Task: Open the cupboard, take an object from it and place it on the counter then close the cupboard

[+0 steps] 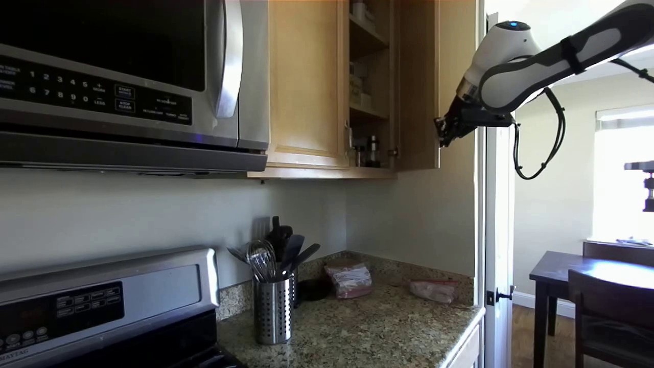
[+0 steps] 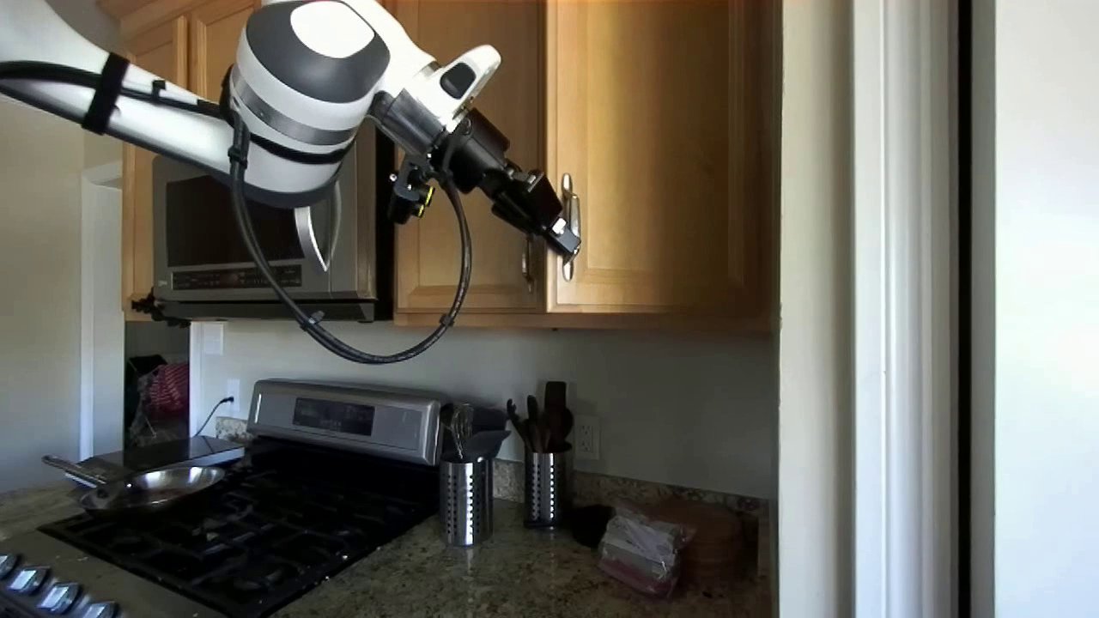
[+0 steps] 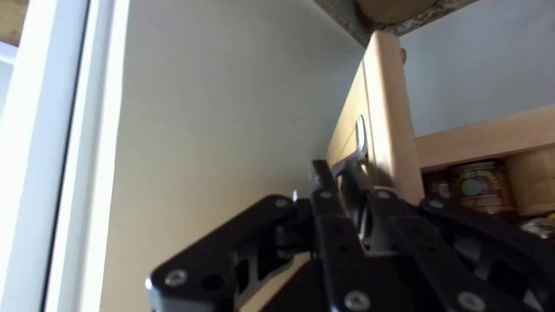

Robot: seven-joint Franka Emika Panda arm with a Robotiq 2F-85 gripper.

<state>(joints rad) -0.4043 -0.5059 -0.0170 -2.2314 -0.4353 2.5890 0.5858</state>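
The maple cupboard (image 1: 306, 87) has its right-hand door (image 1: 417, 87) swung open, and shelves with goods show inside. The open door also shows in an exterior view (image 2: 661, 154). My gripper (image 3: 337, 167) is at that door's silver bar handle (image 3: 360, 134), with its fingers closed on either side of the bar. In both exterior views the gripper (image 1: 442, 134) (image 2: 565, 236) is at the door's free edge. The granite counter (image 1: 368, 327) lies below and also shows in an exterior view (image 2: 515, 571). The small yellowish-gold object cannot be made out clearly.
A microwave (image 1: 253, 76) hangs left of the cupboard above the stove (image 2: 258, 515). Metal utensil holders (image 1: 273, 312) (image 2: 549, 489) and bagged packets (image 1: 350, 278) (image 1: 434, 290) stand on the counter. Jars (image 3: 481, 186) sit on the lowest shelf. A wall and door frame (image 3: 65, 151) are close beside the arm.
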